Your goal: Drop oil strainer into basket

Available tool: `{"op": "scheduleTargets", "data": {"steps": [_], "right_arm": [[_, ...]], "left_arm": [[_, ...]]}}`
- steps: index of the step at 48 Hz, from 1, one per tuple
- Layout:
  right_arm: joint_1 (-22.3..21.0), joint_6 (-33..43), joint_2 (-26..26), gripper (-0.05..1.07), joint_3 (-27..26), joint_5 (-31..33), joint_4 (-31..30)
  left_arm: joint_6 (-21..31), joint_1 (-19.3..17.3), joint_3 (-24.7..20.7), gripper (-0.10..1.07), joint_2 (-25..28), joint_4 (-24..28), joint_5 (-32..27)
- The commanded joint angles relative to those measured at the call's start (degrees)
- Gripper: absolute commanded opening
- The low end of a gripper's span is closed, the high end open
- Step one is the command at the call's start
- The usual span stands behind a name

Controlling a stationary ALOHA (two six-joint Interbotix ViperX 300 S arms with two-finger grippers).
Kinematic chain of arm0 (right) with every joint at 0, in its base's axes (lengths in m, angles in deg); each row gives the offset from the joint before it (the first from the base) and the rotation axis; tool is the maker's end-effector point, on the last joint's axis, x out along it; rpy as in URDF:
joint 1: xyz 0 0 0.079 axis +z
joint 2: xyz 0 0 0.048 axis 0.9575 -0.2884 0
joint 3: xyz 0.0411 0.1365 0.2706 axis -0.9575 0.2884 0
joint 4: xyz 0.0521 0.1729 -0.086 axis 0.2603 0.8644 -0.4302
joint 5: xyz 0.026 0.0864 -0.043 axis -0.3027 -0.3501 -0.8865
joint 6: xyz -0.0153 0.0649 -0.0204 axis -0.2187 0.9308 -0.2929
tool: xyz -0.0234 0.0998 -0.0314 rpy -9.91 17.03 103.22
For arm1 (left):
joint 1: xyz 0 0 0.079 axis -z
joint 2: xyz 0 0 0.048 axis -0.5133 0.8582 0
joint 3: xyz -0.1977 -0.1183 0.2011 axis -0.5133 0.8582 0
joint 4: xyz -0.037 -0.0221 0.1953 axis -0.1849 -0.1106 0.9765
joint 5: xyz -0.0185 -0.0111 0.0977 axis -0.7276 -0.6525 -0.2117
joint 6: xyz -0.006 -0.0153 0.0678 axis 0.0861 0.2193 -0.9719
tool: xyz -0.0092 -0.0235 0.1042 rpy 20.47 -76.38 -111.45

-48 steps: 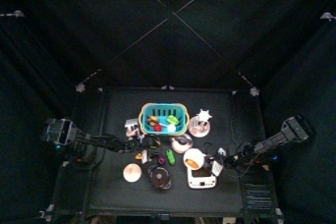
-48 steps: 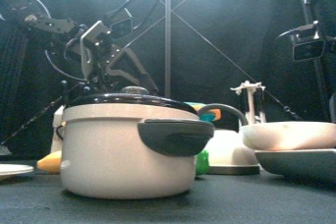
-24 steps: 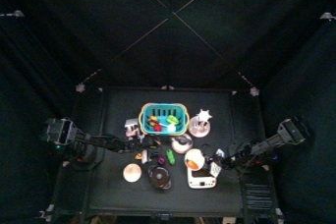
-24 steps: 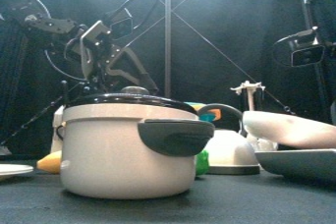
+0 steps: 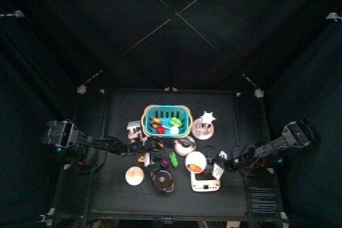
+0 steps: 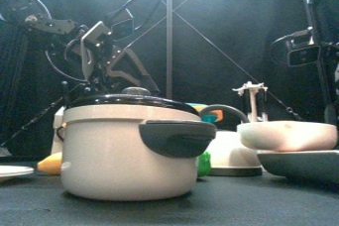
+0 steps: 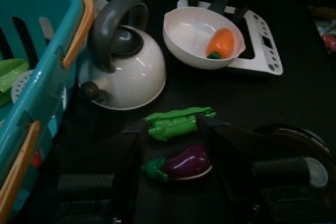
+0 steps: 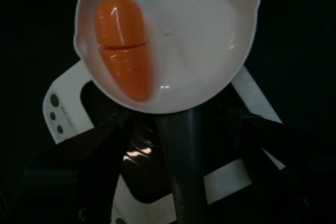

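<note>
The frying pan is white with a grey handle, and a toy carrot lies in it. My right gripper is open around its handle. The pan sits low over the white toy stove at the table's front right, and shows in the front view and the left wrist view. The teal basket stands at the back middle with toys in it; its slatted wall shows in the left wrist view. My left gripper is open above a purple toy eggplant.
A white kettle stands between basket and pan. A green toy pea pod lies by the eggplant. A large white pot with a black lid stands at the table's front and hides much in the front view.
In the front view the pan tipped up half a second ago and has come back down level. The right arm shifted slightly. The left arm has not moved.
</note>
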Motion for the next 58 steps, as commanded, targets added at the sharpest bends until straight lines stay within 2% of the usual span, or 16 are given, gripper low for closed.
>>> {"op": "scheduleTargets", "data": {"steps": [1, 8, 25, 32, 37, 48, 58], "right_arm": [[-0.26, 0.0, 0.0, 1.02, -0.7, 0.09, 0.0], [-0.26, -0.09, -0.09, 0.95, -0.44, 0.26, -0.18], [0.09, -0.09, 1.23, 0.46, -0.18, 0.79, 0.88], [0.18, -0.09, 3.43, 0.34, 0.35, 0.79, 1.05], [0.44, 0.0, 5.71, 0.28, 0.79, 0.88, 0.79], [1.23, -0.09, 10.63, 0.28, 0.79, 1.49, -0.53], [1.32, 0.0, 11.78, 0.27, 1.14, 1.58, -1.76]], "left_arm": [[0.0, 0.09, -0.53, 0.82, -0.26, -0.09, 0.53], [0.0, 0.09, -0.53, 0.82, -0.26, -0.09, 0.53], [0.0, 0.09, -0.44, 0.82, -0.26, -0.09, 0.53], [0.0, 0.18, -0.44, 0.82, -0.26, -0.09, 0.53], [0.0, 0.18, -0.44, 0.82, -0.26, -0.09, 0.53], [0.0, 0.18, 0.44, 0.82, -1.32, -0.09, 0.53], [0.0, 0.18, 2.02, 0.82, -3.08, -0.44, 0.53]]}}
